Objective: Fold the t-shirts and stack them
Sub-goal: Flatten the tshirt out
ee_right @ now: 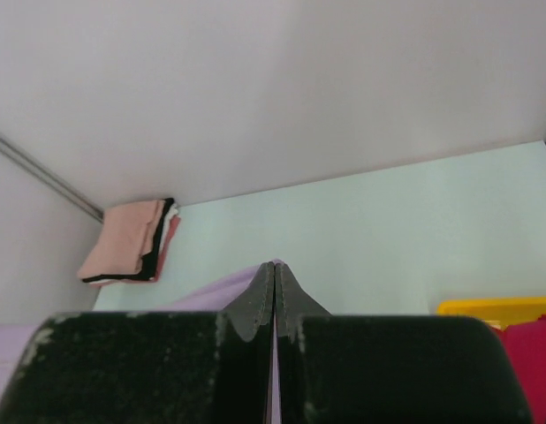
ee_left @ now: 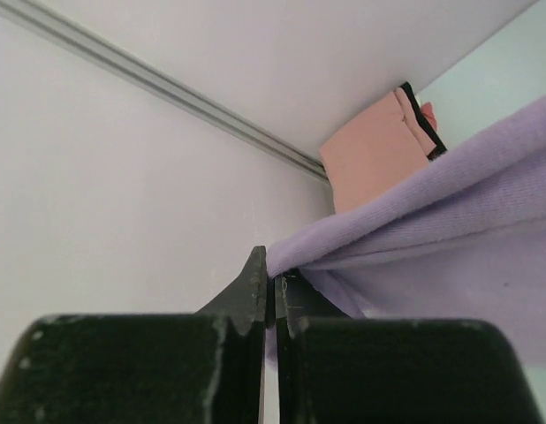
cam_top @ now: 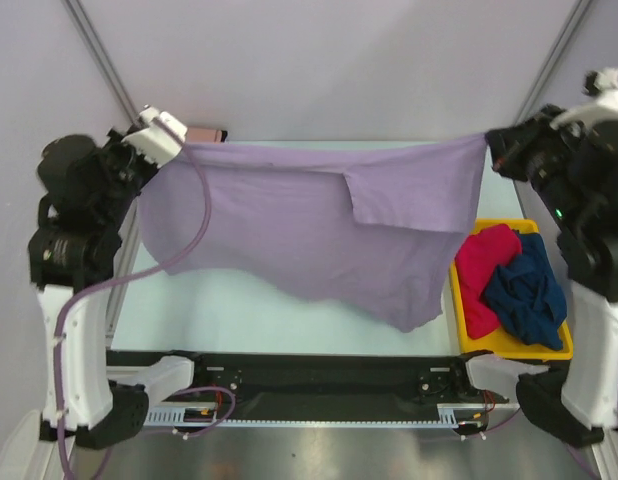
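Hanging from left fingers (ee_left: 252, 293) and right fingers (ee_right: 260, 299), both closed on its 10 and 2 o'clock corners, the purple t-shirt (cam_top: 289, 225) could slip out if pulled tighter.

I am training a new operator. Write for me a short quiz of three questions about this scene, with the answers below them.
1. True or false: the lavender t-shirt is already folded.
2. Which things lie in the yellow bin? A) the red t-shirt and the dark blue t-shirt B) a green and a white one C) nothing
3. Fill in: the top piece of the folded stack by the back wall is the ___ t-shirt.

Key
1. False: the left tool and the right tool hold it spread in the air.
2. A
3. The salmon pink t-shirt.
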Tool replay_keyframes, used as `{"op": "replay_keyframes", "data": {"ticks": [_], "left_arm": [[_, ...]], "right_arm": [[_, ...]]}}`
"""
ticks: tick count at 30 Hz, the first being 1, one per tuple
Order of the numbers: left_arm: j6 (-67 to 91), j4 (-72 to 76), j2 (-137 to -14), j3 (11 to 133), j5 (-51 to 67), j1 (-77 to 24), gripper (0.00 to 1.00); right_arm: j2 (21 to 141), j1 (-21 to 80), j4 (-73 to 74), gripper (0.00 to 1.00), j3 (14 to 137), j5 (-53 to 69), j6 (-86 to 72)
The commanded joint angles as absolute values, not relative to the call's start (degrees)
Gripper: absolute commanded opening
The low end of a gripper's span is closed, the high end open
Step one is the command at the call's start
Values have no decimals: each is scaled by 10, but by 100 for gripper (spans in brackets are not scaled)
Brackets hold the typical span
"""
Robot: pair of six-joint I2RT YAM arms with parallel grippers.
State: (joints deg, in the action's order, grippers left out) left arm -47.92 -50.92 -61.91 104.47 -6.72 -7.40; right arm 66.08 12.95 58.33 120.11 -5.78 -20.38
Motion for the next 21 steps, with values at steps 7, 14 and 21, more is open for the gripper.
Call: {"op": "replay_keyframes", "data": {"ticks": [7, 14, 21], "left_arm": [[-491, -374, -818, 1114, -72, -55, 1], [-427, -366, -997, 1352, -94, -23, 1], [-428, -338, -1006, 1401, -65, -25, 3]], "right_arm": [[936, 48, 408, 0, 1318, -19, -187], [1058, 9, 351, 0, 1501, -5, -252], [1026, 5, 270, 0, 1513, -35, -254]]}}
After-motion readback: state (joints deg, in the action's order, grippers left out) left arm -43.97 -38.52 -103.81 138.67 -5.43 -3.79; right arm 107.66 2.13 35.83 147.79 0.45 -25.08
